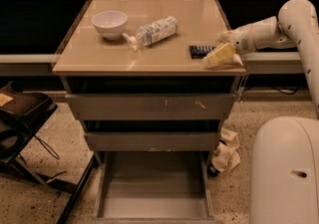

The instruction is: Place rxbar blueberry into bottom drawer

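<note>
The rxbar blueberry [199,51], a flat dark navy bar, lies on the tan tabletop near the front right corner. My gripper [220,55] is at the bar's right end, low over the tabletop, and covers that end of it. The arm reaches in from the right. The bottom drawer [154,194] is pulled out at floor level below the table, showing a plain grey floor with nothing in it.
A white bowl [109,23] and a clear plastic bottle [152,31] on its side lie on the tabletop's left and middle. Two shut grey drawers [149,106] sit above the open one. Crumpled paper [225,152] lies on the floor right; a black chair [20,123] stands left.
</note>
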